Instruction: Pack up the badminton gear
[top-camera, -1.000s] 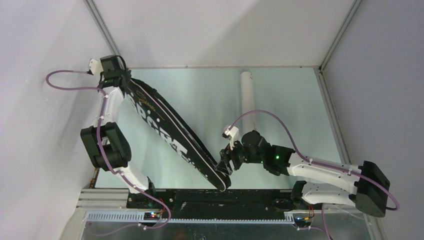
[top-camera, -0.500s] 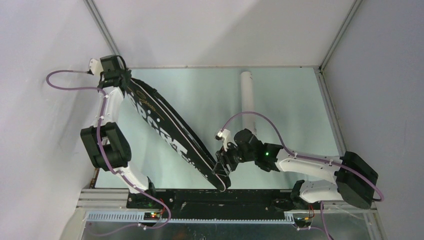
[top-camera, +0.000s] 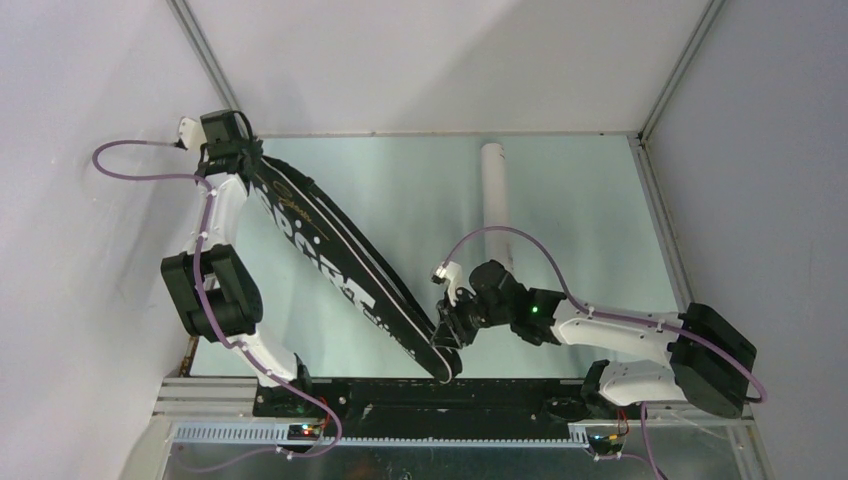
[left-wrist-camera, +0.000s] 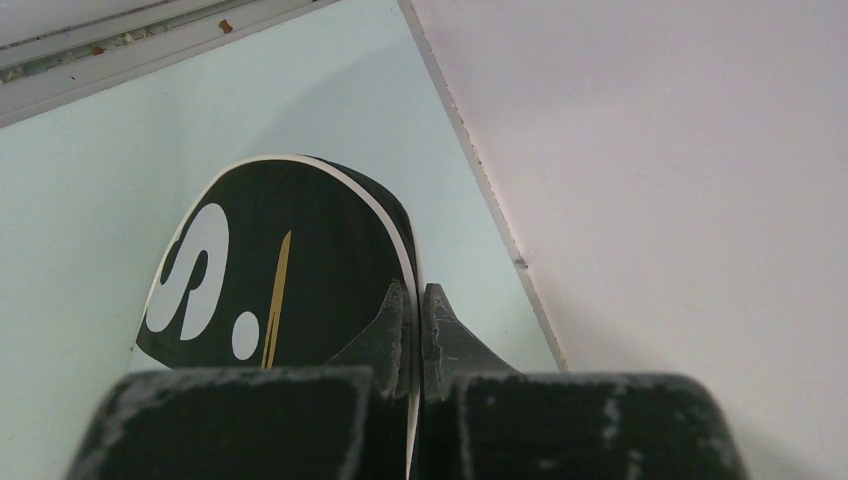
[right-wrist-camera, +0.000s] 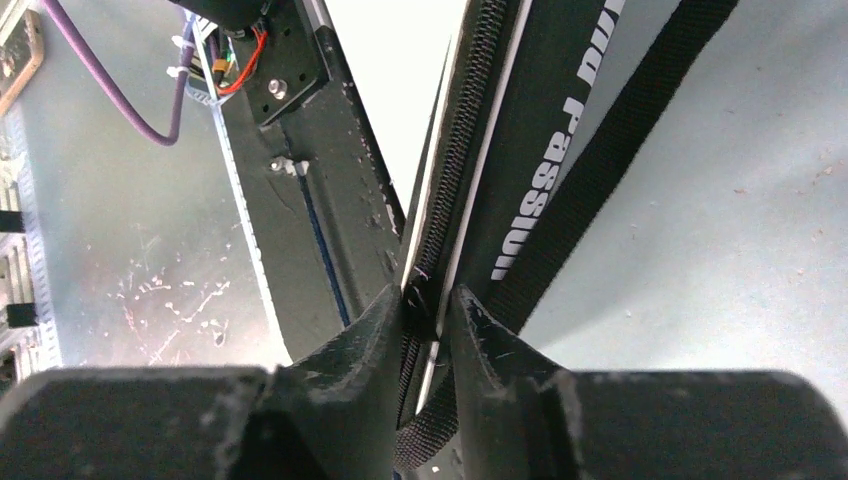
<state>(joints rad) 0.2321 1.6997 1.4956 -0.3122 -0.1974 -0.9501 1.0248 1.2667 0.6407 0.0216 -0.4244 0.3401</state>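
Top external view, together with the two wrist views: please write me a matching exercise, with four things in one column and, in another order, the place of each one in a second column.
Column one
1. black bag
2. white tube
3. left gripper
4. right gripper

Column two
A. closed on the bag's zipper edge, at its narrow near end
B. running slantwise between the two grippers
C. pinching the bag's rounded far end
D. at the far side, apart from the bag and both grippers

Pairs: 1-B, 2-D, 3-C, 4-A
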